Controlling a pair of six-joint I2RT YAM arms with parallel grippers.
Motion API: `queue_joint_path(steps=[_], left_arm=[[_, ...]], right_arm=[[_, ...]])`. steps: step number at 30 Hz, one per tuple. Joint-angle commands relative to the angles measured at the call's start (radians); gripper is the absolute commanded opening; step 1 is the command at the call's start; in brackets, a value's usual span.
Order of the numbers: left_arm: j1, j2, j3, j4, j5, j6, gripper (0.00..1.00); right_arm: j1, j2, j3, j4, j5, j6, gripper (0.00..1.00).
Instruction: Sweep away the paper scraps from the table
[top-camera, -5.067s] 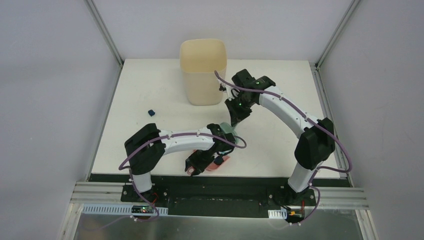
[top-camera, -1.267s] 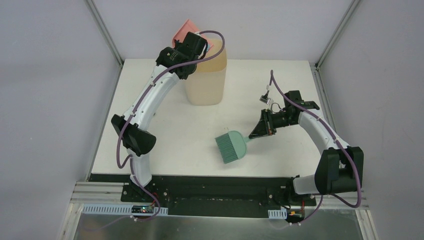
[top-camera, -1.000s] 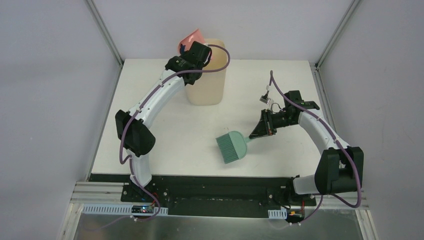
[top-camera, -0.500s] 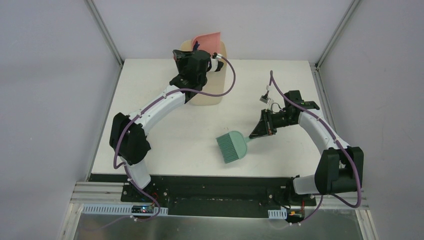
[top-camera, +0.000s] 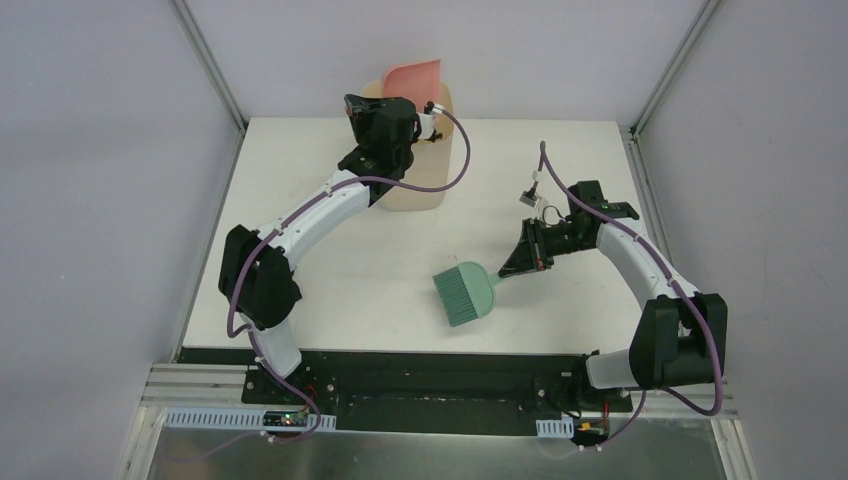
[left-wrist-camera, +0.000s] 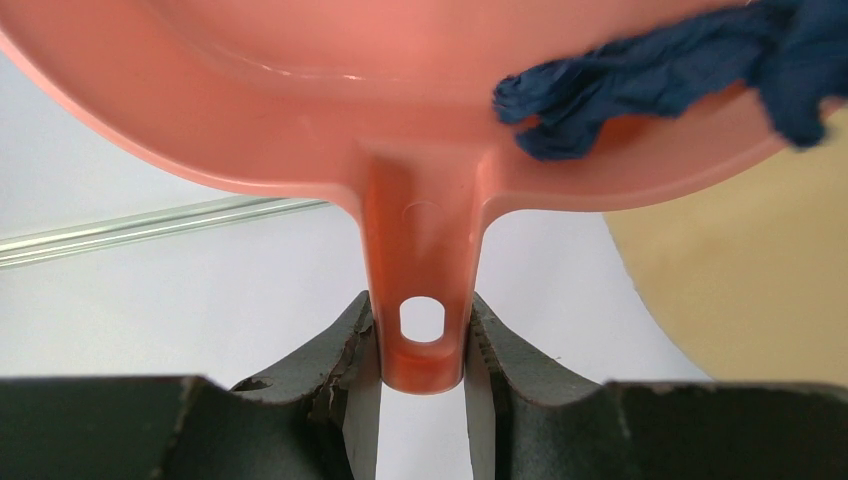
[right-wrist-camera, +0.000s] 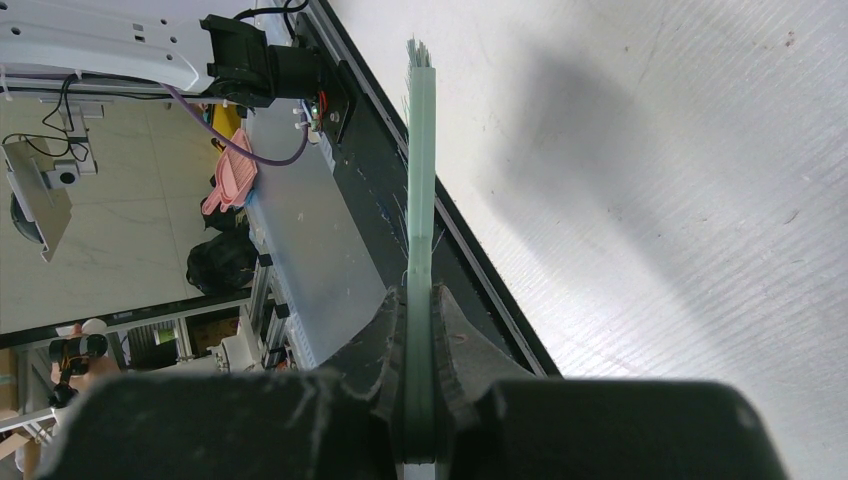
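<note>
Tip pink dustpan (left-wrist-camera: 300, 100), handle (left-wrist-camera: 420, 250) pinched in left gripper (left-wrist-camera: 420, 345), steeper over beige bin (left-wrist-camera: 740, 290) to shed dark blue paper scrap (left-wrist-camera: 640, 85); hold green brush (right-wrist-camera: 421, 200) clamped in right gripper (right-wrist-camera: 420, 320).

Pink plastic dustpan (top-camera: 413, 76) raised at rear, tilted, scoop over open top of tall beige plastic bin (left-wrist-camera: 740, 290). Narrow handle at its lower end, with oval hanging hole (left-wrist-camera: 422, 320). Green flat hand brush (top-camera: 463, 292) right of bin, well apart, fanned bristles toward near-left. Slanted aluminium frame posts (top-camera: 208, 65) at rear corners. Grey walls (top-camera: 90, 180) around. Black base rail (top-camera: 430, 375) along near edge.
</note>
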Motion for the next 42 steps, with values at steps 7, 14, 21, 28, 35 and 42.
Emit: queue_joint_path(steps=[7,14,21,28,35,42], left_arm=[[-0.001,-0.032,0.056,0.010,-0.002,0.002,0.09],[0.000,-0.037,0.050,-0.012,-0.006,-0.018,0.09],[0.008,-0.129,0.097,-0.147,0.044,-0.309,0.10],[0.034,-0.225,0.208,-0.563,0.241,-0.798,0.11],[0.034,-0.354,0.127,-0.851,0.479,-1.191,0.12],[0.034,-0.570,-0.126,-0.947,0.685,-1.433,0.13]], right_arm=[[-0.007,-0.014,0.009,0.035,-0.017,-0.003,0.00],[-0.011,-0.025,0.004,0.038,-0.016,-0.002,0.00],[-0.016,-0.034,0.000,0.042,-0.008,-0.001,0.00],[-0.016,-0.063,-0.016,0.072,0.013,0.011,0.00],[-0.017,-0.074,-0.024,0.086,0.031,0.015,0.00],[-0.018,-0.074,-0.027,0.100,0.047,0.024,0.00]])
